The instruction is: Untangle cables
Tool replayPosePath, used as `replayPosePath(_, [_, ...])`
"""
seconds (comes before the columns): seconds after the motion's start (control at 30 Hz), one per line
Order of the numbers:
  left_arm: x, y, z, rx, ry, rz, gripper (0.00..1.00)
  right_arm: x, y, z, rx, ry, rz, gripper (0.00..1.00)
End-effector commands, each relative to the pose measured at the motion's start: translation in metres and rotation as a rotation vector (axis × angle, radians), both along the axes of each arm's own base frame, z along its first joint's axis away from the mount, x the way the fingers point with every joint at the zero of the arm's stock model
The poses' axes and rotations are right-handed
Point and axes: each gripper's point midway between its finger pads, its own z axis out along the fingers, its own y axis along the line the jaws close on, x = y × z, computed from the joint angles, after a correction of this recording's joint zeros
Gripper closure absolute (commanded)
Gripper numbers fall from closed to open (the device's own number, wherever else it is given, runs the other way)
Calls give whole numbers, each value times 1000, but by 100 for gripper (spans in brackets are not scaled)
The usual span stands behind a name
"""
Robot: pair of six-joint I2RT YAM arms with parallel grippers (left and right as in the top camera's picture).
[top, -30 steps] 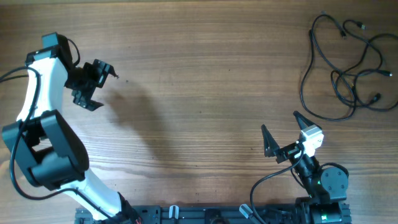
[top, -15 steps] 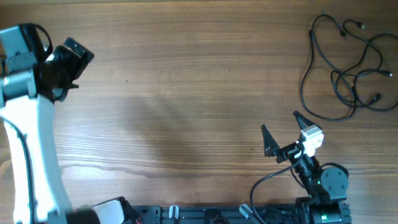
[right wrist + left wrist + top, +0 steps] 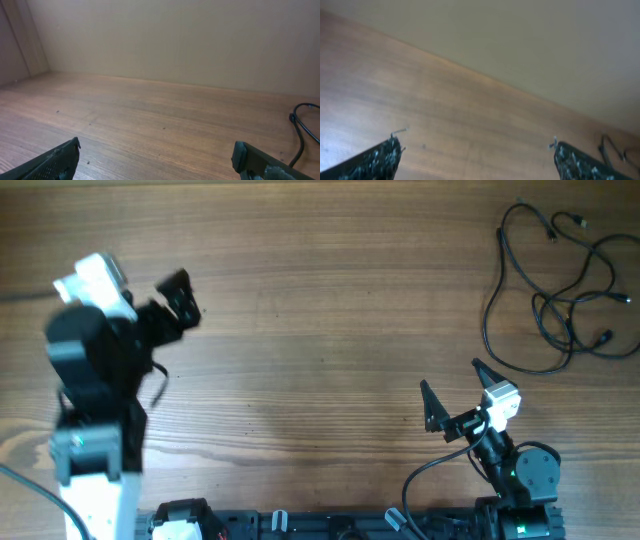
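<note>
1. Wooden tabletop (image 3: 320, 300) lies between the cables (image 3: 565, 290) and both your grippers.
2. The cables lie in loose, overlapping loops. The longest loop runs lengthwise toward your right gripper (image 3: 450, 377), and the small plugs point outward.
3. The right gripper sits near the cables, jaws wide.
4. Your left gripper (image 3: 180, 298) is well apart from them, jaws wide.
</note>
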Motion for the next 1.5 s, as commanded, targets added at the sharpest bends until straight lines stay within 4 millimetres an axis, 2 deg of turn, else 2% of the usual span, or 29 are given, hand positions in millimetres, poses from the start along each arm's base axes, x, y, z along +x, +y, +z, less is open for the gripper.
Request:
replayPosePath(0.0, [-22,-10,-23,35,-73,-33,0,0,-2,3,15,-10,-14,0])
replayPosePath(0.13, [-43,-14,-45,38,-136,-39,0,0,-2,3,15,-10,-15,0])
replayPosePath(0.37, [-62,-14,-65,43,-212,-37,0,0,-2,3,15,-10,-14,0])
replayPosePath(0.7, [-70,-15,-98,46,-265,-37,0,0,-2,3,15,-10,-14,0])
replayPosePath(1.2, [-79,-11,-102,57,-359,-12,0,0,-2,3,15,-10,-14,0])
replayPosePath(1.47, [-81,-10,-110,59,-411,-8,0,0,-2,3,15,-10,-14,0])
